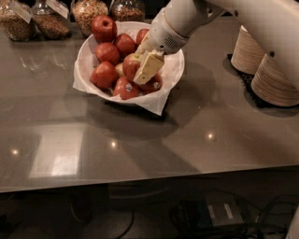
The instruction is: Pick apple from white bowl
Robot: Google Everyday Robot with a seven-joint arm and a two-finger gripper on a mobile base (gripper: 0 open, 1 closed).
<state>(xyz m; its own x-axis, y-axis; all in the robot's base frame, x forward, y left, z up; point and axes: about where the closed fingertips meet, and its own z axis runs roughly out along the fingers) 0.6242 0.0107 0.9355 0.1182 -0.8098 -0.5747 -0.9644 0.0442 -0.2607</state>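
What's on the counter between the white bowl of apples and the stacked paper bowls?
Nothing: the camera view shows bare counter from the white bowl to the paper bowls. The gripper is down in the bowl, at the apple.

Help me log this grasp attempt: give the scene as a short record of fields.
claw: down in the bowl, against the apple
apple: mid-pile, yellow-green patch on top
bowl: white, paper-lined, on the counter
other apples: several, red, around it
jars: behind the bowl
stacked paper bowls: right of it
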